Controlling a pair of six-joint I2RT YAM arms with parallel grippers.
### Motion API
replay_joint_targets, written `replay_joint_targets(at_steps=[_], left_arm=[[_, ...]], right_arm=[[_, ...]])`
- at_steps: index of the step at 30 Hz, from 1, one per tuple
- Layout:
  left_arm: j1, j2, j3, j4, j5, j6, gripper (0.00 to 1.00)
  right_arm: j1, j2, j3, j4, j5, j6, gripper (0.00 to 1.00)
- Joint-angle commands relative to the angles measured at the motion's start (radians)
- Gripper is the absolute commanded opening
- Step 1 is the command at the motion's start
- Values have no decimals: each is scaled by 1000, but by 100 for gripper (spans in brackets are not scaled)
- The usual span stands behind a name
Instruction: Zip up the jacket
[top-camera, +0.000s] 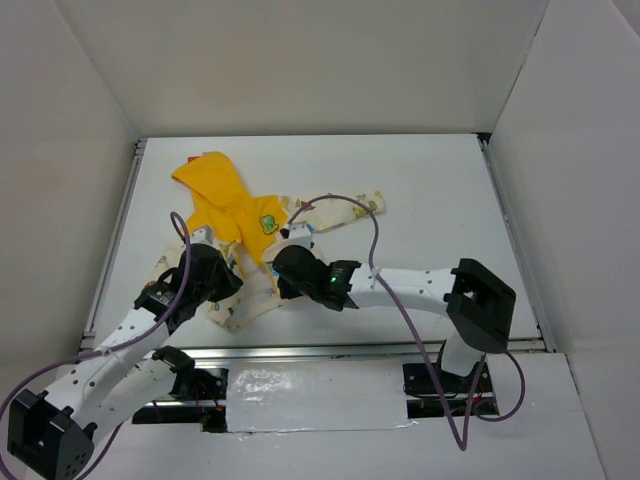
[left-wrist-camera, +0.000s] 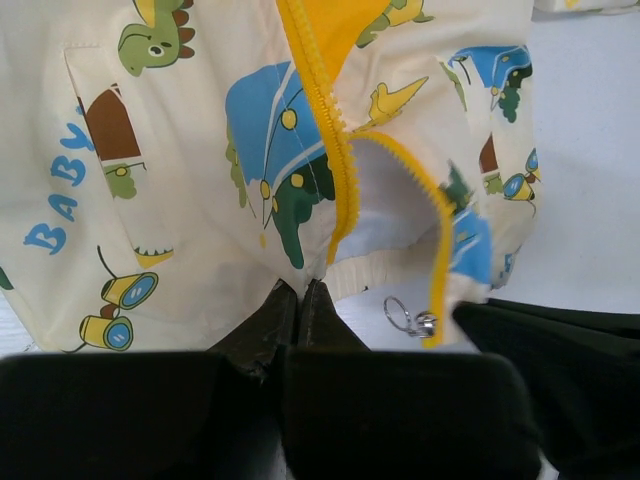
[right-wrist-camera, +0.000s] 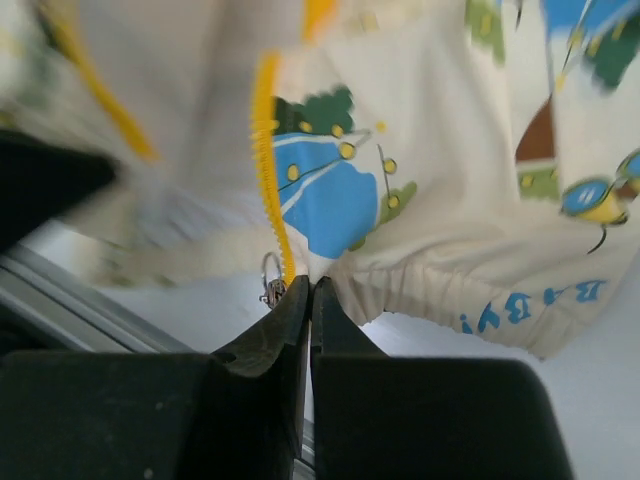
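The jacket (top-camera: 262, 222) lies on the white table, yellow hood (top-camera: 212, 186) at the far left, dinosaur-print body toward me. Its front is open at the bottom, with two yellow zipper tapes (left-wrist-camera: 338, 170) spread apart. My left gripper (top-camera: 226, 287) is shut on the jacket's hem at the foot of the left tape (left-wrist-camera: 301, 292). My right gripper (top-camera: 284, 277) is shut on the hem at the foot of the other tape (right-wrist-camera: 311, 286). The zipper slider with its ring pull (left-wrist-camera: 408, 319) hangs at the bottom of that tape, also in the right wrist view (right-wrist-camera: 271, 286), just left of the right fingers.
White walls enclose the table on three sides. A metal rail (top-camera: 330, 351) runs along the near edge just below both grippers. One sleeve (top-camera: 345, 209) stretches right. The right gripper's black body (left-wrist-camera: 560, 345) sits close beside the left one.
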Motion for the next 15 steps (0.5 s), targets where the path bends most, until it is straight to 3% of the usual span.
replay_joint_targets(at_steps=[1, 5, 11, 14, 15], left_arm=[[6, -30, 12, 20, -17, 6, 0], [9, -45, 18, 20, -17, 20, 0], [9, -195, -46, 115, 37, 47, 0], [10, -254, -80, 170, 69, 63, 0], [10, -266, -89, 207, 82, 67, 0]], right_arm=[[1, -128, -21, 227, 145, 113, 0], [-4, -172, -51, 339, 179, 153, 0], [-3, -203, -163, 456, 142, 169, 0], [-3, -226, -257, 596, 88, 135, 0], [-7, -229, -313, 656, -24, 103, 0]])
